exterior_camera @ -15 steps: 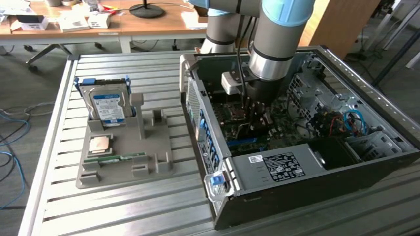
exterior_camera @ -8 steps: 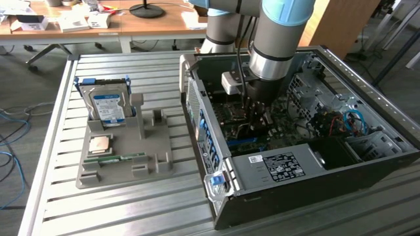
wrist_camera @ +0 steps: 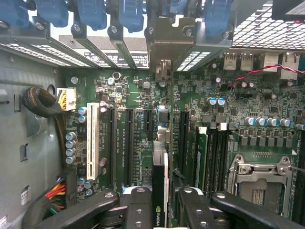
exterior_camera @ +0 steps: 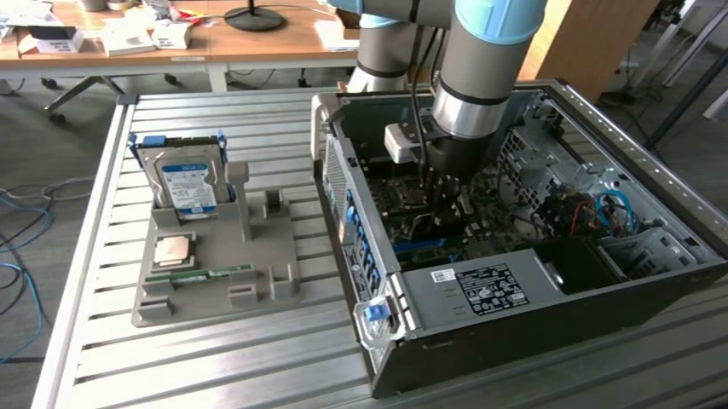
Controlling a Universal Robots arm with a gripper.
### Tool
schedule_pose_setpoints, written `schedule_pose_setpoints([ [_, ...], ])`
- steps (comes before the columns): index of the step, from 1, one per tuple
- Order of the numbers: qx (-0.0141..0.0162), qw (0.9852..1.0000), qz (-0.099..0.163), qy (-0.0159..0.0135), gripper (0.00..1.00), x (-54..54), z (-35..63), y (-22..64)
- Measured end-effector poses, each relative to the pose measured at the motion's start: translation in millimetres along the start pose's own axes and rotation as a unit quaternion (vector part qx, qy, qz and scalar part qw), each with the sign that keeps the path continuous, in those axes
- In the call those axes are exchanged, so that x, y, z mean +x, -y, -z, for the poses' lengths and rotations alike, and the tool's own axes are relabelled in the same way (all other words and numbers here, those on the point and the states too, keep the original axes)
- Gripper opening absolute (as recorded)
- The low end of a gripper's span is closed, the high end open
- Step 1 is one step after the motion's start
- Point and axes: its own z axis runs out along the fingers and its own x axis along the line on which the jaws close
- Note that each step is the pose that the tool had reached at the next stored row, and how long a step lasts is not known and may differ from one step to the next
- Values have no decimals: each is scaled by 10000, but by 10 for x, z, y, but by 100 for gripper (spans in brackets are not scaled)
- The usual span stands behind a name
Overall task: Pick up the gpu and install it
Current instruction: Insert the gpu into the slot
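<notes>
Gripping the gpu (wrist_camera: 159,191) edge-on, the gripper (wrist_camera: 161,210) has its jaws partly closed on the thin card, one black finger (wrist_camera: 138,210) pressed to each face. In the wrist view the card appears as a narrow dark strip with a light edge, standing upright between the fingers; a small logo mark sits on the strip, and its lettering reads "NVIDIA". The card's silver bracket (wrist_camera: 183,40) rises at the far end, lined up among the rear slot openings of the computer case (exterior_camera: 637,153) and their blue clips (wrist_camera: 131,12). The card stands over the motherboard (wrist_camera: 238,95), in the row of long black expansion slots (wrist_camera: 129,145), beside a white slot (wrist_camera: 92,140); whether it is fully seated cannot be told.

In the exterior view the arm (exterior_camera: 478,68) reaches straight down into the open case, which lies on its side on the slatted metal counter (exterior_camera: 170,358). A white label with a QR-style code and fine print sits on the grey power supply (exterior_camera: 478,290); its text is not legible. On the exterior view's left a grey fixture tray (exterior_camera: 273,281) holds a hard drive (exterior_camera: 187,183) with a blue and white label, a processor chip (exterior_camera: 173,249), and a narrow green memory stick (exterior_camera: 210,275).
</notes>
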Motion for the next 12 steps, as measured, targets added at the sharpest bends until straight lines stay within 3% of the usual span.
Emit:
schedule_pose_setpoints([
  [12, 0, 10000, -37, -1, 26, -14, -4, -9],
])
